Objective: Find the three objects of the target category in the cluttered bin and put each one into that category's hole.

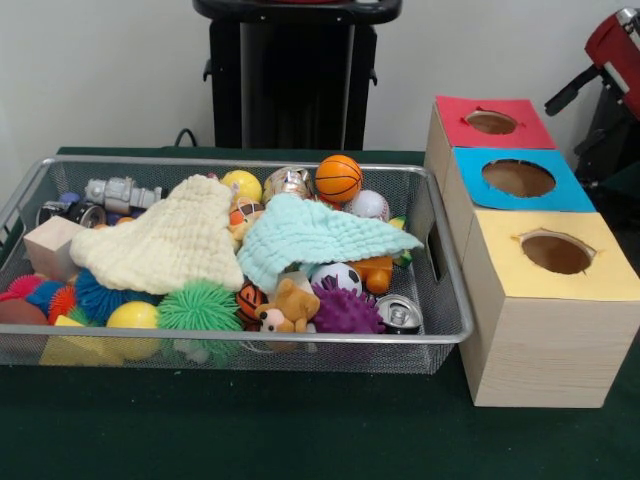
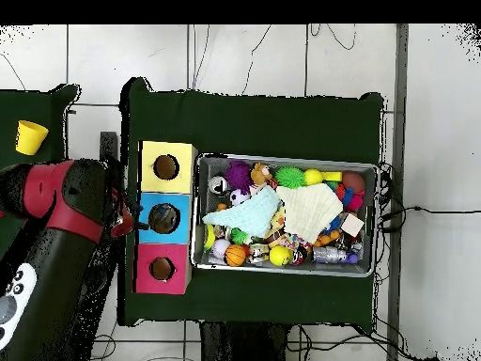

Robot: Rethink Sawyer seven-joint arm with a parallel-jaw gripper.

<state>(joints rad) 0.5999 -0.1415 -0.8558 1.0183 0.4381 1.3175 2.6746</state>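
Bottles hidden; lift mint cloth (image 1: 320, 235) in bin (image 1: 240, 340) first, then search. End effector state: cannot tell; arm (image 2: 70, 202) parked aside.

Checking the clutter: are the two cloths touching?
Touching. In the front view, the mint cloth meets the cream cloth along its edge, no gap.

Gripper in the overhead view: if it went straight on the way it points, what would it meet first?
Probably the blue-surround hole, right beside the gripper; its height is unclear, so it might pass over toward the cluttered bin.
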